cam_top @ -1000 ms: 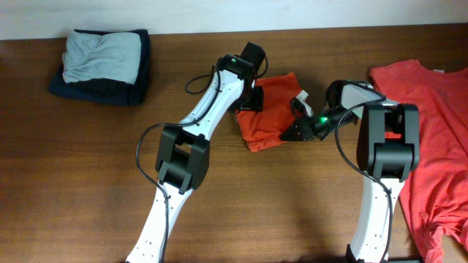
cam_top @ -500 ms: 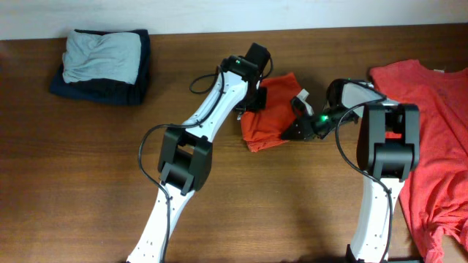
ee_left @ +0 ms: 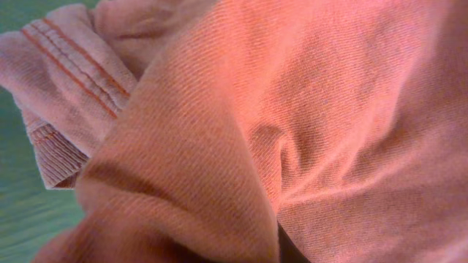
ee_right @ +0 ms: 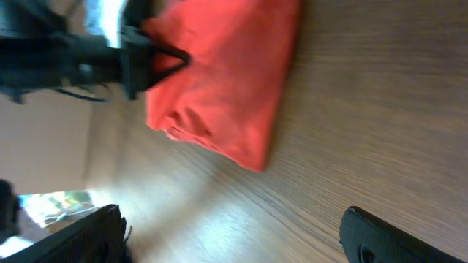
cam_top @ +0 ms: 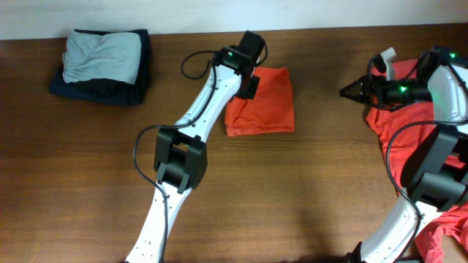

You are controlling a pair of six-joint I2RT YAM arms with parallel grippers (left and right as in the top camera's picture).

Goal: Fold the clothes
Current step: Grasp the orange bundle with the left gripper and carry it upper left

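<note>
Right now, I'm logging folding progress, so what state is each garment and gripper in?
folded shirt: folded into a rectangle, lying flat on the table
second shirt: unfolded, rumpled
grey and navy stack: folded, piled
left gripper: against the folded shirt's edge, nearly shut, gripping it
right gripper: open, empty
</note>
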